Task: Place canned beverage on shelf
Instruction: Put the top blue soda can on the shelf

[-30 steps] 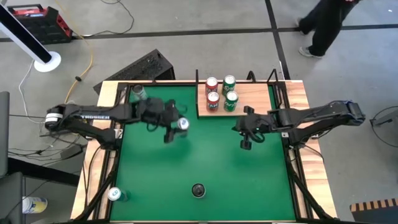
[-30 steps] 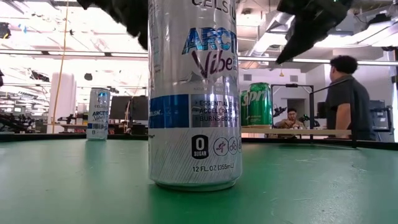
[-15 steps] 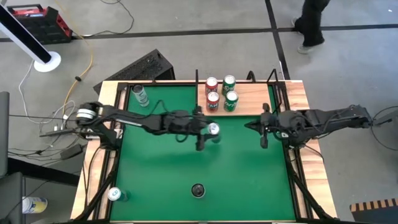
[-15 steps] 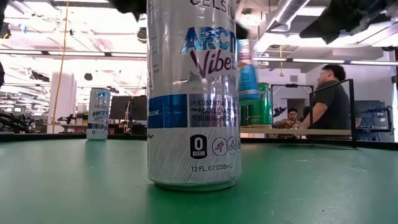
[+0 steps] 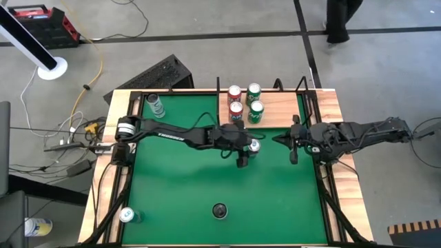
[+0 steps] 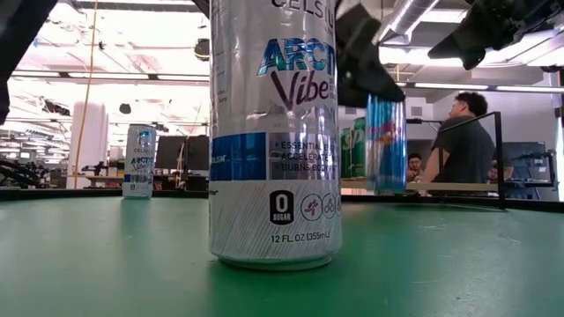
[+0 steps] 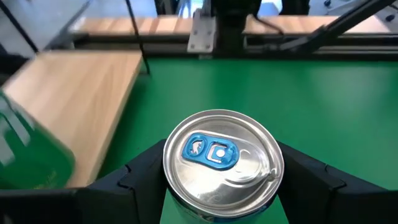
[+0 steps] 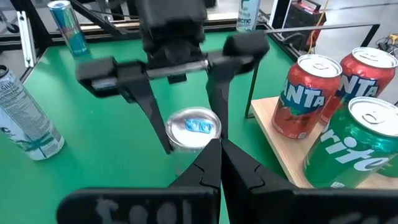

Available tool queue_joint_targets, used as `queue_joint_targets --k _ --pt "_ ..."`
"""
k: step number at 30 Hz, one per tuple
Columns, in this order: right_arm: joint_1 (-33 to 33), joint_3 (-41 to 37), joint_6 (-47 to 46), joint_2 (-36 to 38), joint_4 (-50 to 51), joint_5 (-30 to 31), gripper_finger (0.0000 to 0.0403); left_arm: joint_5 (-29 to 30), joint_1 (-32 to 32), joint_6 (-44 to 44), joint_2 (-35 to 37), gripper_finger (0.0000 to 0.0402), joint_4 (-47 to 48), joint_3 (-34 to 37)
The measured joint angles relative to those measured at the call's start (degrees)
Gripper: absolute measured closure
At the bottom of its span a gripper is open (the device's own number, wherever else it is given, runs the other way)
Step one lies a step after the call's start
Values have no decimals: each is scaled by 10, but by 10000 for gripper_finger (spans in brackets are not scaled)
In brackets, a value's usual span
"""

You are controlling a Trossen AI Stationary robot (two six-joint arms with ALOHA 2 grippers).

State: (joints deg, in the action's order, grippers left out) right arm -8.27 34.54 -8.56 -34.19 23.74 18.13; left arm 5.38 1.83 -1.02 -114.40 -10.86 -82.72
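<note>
My left gripper (image 5: 248,149) is shut on a slim blue-and-silver can (image 5: 254,145) with a blue tab, held above the green table just in front of the shelf (image 5: 279,105). The shelf, a light-wood platform with black posts at the table's far right, holds two red cans (image 5: 236,110) and two green cans (image 5: 255,110). In the low view the held can (image 6: 385,141) hangs below the gripper. My right gripper (image 5: 279,140) is shut and empty, just right of the can; it also shows in the right wrist view (image 8: 217,158). My left gripper pinches the can between its two fingers (image 7: 140,177) on opposite sides of the upper wall (image 7: 173,186), just under the top rim. The fingers slant down from the table's left. The can stands upright in the hold, lifted clear of the table.
A tall silver can (image 6: 273,132) stands close in front of the low camera. Another silver can (image 5: 155,103) stands at the far left corner and a blue one (image 5: 129,215) at the near left corner. A person (image 6: 480,141) sits beyond the table.
My left gripper has carried the can, upright and clear of the table, toward the table's right edge, from left of centre to just in front of the shelf. My right gripper has drawn back a little toward the right edge and then kept still.
</note>
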Motion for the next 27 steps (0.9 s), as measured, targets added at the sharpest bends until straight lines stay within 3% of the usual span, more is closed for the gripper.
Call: queue_joint_targets --k 27 --pt "2 0 0 0 -3 0 374 59 3 61 -11 173 -3 14"
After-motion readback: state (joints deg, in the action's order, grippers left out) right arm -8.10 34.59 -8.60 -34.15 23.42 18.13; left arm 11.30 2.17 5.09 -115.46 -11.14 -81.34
